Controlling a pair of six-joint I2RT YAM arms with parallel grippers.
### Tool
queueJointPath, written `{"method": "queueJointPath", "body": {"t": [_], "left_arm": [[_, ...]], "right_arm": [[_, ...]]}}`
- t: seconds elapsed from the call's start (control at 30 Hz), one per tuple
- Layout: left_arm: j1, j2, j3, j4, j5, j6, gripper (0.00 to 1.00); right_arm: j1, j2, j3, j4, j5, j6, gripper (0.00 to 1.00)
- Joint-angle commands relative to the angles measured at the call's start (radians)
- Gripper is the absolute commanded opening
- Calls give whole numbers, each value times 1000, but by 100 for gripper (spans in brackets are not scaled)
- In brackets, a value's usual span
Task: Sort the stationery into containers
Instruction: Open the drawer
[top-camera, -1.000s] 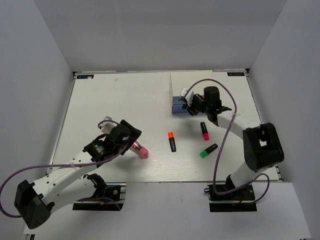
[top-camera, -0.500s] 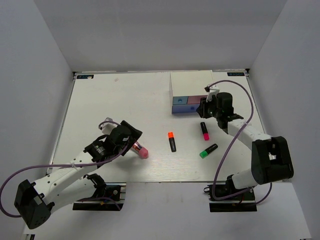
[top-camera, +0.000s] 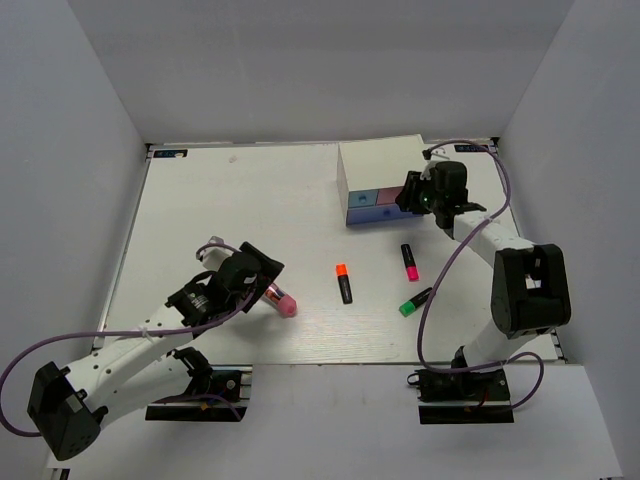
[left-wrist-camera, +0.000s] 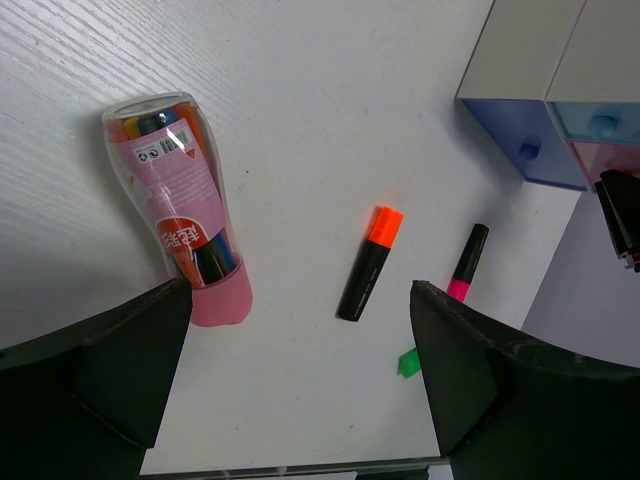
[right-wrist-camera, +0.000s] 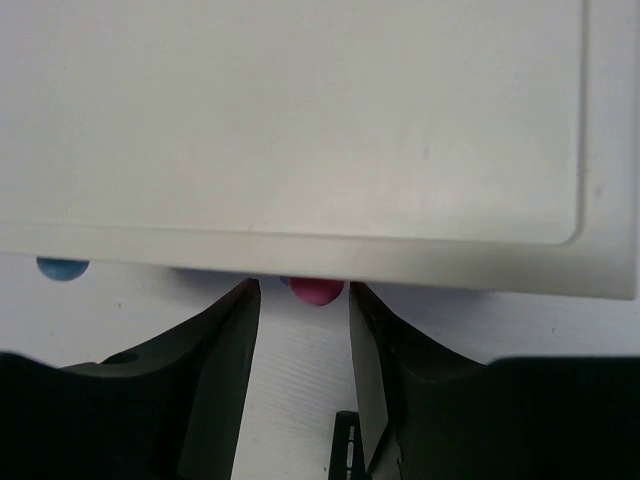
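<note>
The white drawer box (top-camera: 385, 172) stands at the back right, with a blue front (top-camera: 360, 208) and a pink front (top-camera: 385, 205). My right gripper (top-camera: 410, 196) is open at the pink front. In the right wrist view its jaws (right-wrist-camera: 303, 300) stand on either side of the pink knob (right-wrist-camera: 316, 290), with gaps on both sides. The orange (top-camera: 343, 283), pink (top-camera: 409, 261) and green (top-camera: 416, 301) highlighters lie on the table. The pink cylinder (top-camera: 280, 298) lies beside my open, empty left gripper (top-camera: 252, 281). The grey-blue piece is out of view.
The left wrist view shows the pink cylinder (left-wrist-camera: 185, 215), the orange highlighter (left-wrist-camera: 369, 262), the pink highlighter (left-wrist-camera: 466, 262) and the box's blue knob (left-wrist-camera: 529, 150). White walls enclose the table (top-camera: 240, 210). A blue knob (right-wrist-camera: 62, 268) shows left of the right jaws.
My right gripper has moved from the blue drawer front to the right and back, to the pink knob. The left arm and the loose stationery have not moved.
</note>
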Motion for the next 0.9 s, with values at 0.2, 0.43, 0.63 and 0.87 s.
{"method": "queueJointPath", "body": {"t": [0.2,0.43,0.63,0.87], "left_arm": [[4,-27,-13,-20,3,-17,100],[4,-9,-13,-10,12,-17,100],[4,-9,-4,-20,12,-17,100],[4,-18,-13,-20,21,-26,100]], "right_arm": [[-15,10,89,-34,43,29,44],[-24,19,79,16,34,15,42],[-29,30,61,84,23,-9,30],[-36,-5,1,119,-44,-40,11]]}}
